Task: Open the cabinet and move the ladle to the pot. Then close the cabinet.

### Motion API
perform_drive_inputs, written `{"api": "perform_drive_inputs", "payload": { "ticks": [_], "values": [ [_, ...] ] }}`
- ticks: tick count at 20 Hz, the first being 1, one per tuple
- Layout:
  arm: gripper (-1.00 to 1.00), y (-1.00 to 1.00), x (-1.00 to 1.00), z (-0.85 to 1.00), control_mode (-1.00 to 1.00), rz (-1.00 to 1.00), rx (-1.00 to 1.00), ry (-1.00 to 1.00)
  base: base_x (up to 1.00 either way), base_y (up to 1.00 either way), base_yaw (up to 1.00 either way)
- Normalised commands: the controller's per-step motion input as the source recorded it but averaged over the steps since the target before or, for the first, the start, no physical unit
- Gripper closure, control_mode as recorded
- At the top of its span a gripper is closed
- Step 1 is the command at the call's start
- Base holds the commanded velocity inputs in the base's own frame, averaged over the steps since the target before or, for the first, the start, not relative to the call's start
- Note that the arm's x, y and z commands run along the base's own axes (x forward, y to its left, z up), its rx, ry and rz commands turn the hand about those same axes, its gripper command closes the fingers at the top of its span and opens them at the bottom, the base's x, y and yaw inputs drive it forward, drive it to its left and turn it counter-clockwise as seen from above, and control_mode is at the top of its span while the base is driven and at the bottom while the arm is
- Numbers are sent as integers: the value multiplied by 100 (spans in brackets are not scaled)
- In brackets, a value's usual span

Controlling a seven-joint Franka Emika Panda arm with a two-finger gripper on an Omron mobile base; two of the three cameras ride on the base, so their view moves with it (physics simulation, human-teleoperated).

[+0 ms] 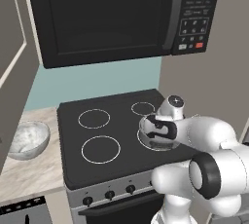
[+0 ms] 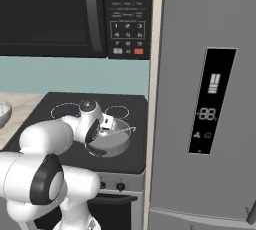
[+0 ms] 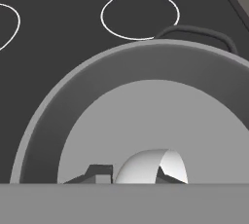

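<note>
Ladle (image 3: 151, 165), rounded whitish scoop, pinched in my end effector (image 3: 130, 175) low-centre frame, over the smooth grey round pot (image 3: 146, 67).

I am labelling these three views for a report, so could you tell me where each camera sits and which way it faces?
Left base view: behind the arm's left, facing the stove; white arm lower right.
Right base view: behind its right, facing stove and fridge; arm lower left.
Hand view: on the hand, looking into the pot; gripper shut on the ladle.
All share the pot.
</note>
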Motion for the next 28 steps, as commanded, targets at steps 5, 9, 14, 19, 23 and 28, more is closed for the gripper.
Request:
{"api": "perform_drive_inputs", "payload": {
  "ticks": [5,9,14,19,23,28],
  "values": [
    [100,0,4,-20,-100,0,0,0,0,0,0],
    [100,0,19,-25,-100,0,0,0,0,0,0],
    [-100,0,24,-23,-100,0,0,0,0,0,0],
    [-100,0,15,-16,-100,0,0,0,0,0,0],
    [-100,0,7,-6,-100,0,0,0,0,0,0],
    [-100,0,-2,0,-100,0,0,0,0,0,0]
  ]
}}
